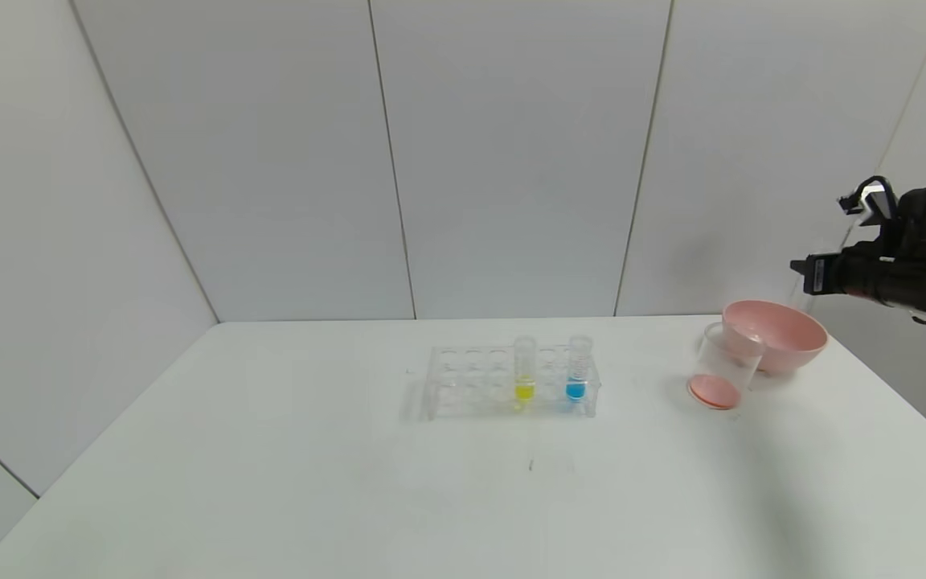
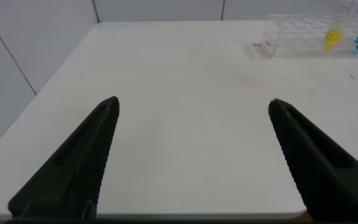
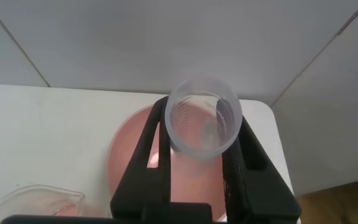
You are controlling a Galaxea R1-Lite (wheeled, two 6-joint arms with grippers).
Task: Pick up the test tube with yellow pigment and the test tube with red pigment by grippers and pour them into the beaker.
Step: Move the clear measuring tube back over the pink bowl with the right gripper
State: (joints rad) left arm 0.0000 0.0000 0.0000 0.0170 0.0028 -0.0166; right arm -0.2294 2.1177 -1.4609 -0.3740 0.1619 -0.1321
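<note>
Up top, on the counter (image 1: 270, 450), the test tube with yellow pigment (image 1: 524, 374) and a blue tube (image 1: 578, 374) stand in the rack (image 1: 463, 386). The beaker (image 1: 722, 376) is at its 3 o'clock, close to the pink bowl (image 1: 784, 334). The right gripper (image 1: 809, 273) hovers at the bowl's 1 o'clock.

Left wrist: the left gripper (image 2: 194, 124) is spread wide over bare counter.

Right wrist: the gripper clamps the test tube with red pigment (image 3: 202, 124) above the bowl.

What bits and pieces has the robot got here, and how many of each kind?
Test tubes: 3 (yellow tube, blue tube, clear tube in the right gripper)
Tube rack: 1
Beaker: 1
Pink bowl: 1
Total: 6
</note>
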